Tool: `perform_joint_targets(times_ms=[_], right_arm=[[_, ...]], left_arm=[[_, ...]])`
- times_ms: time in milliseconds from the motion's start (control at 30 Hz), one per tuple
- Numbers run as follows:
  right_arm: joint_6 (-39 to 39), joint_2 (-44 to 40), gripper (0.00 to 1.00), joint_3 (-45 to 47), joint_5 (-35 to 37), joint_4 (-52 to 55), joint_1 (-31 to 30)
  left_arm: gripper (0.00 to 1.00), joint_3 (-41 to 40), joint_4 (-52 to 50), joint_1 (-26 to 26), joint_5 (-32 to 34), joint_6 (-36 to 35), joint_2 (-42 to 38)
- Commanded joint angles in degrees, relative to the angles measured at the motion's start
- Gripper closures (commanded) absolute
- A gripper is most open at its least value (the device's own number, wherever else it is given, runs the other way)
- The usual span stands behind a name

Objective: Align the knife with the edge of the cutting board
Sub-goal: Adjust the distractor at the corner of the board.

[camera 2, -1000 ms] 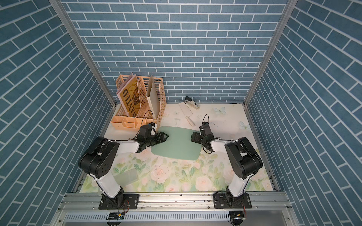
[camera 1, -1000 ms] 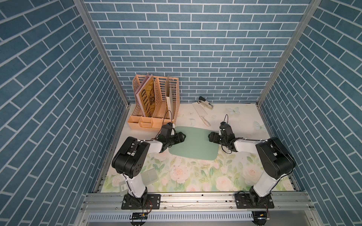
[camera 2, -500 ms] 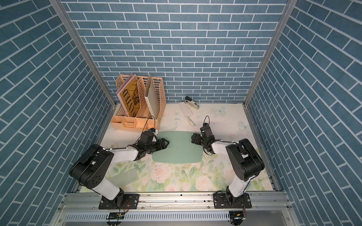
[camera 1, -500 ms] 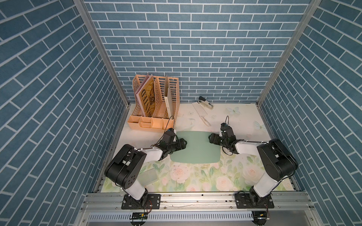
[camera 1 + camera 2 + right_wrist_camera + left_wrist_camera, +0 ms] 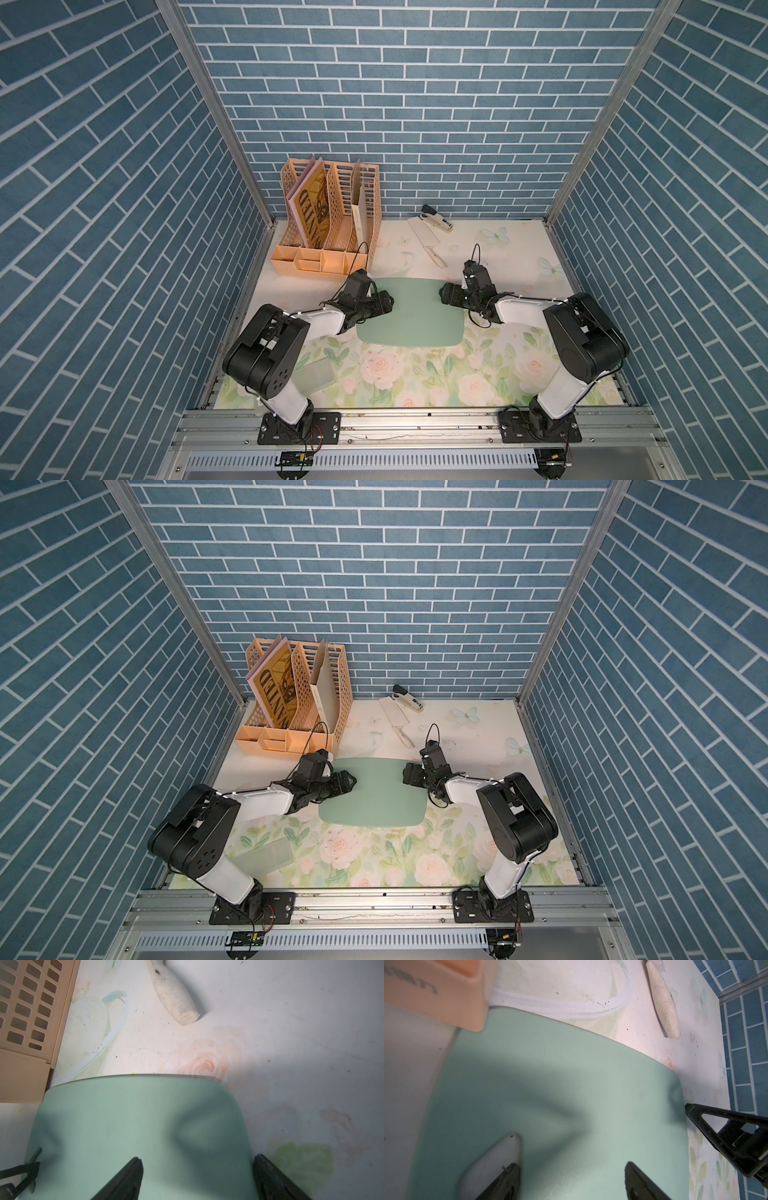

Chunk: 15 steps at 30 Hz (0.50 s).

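Blue brick walls enclose a floral mat (image 5: 415,382); both arms flank the board (image 5: 409,311), and the knife (image 5: 428,244) is not yet aligned.
At the back left stands a peach file rack (image 5: 328,224), clear of the work. The board lies flat mid-mat, its long edges roughly parallel to the rail, probably to give a straight edge as a reference. The left gripper (image 5: 386,301) and right gripper (image 5: 444,293) sit low at opposite short edges, each with jaws spread and nothing between them, apparently placed to steady or nudge the board. The knife rests on the mat beyond the far long edge, apart from the board and slanted to it, with its handle nearer the board and its blade by the stapler (image 5: 436,218).
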<state>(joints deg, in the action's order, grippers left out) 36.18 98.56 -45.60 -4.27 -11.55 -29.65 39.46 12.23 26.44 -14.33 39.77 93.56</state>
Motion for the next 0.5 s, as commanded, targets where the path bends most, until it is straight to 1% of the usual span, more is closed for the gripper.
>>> perform_joint_targets(times_ms=[0,233,467], right_arm=[[4.0,2.8,0.14,-0.1,-7.2,8.4,-2.6],[3.7,3.0,0.14,-1.3,-6.7,9.4,-2.5],[3.6,2.2,0.14,-0.6,-6.3,9.0,-2.5]], left_arm=[[0.18,-1.7,-7.1,0.0,-2.9,-0.1,2.1],[0.18,-3.5,-4.4,0.2,-6.0,1.8,1.2],[0.17,-3.8,-6.4,0.3,-5.5,0.2,0.3]])
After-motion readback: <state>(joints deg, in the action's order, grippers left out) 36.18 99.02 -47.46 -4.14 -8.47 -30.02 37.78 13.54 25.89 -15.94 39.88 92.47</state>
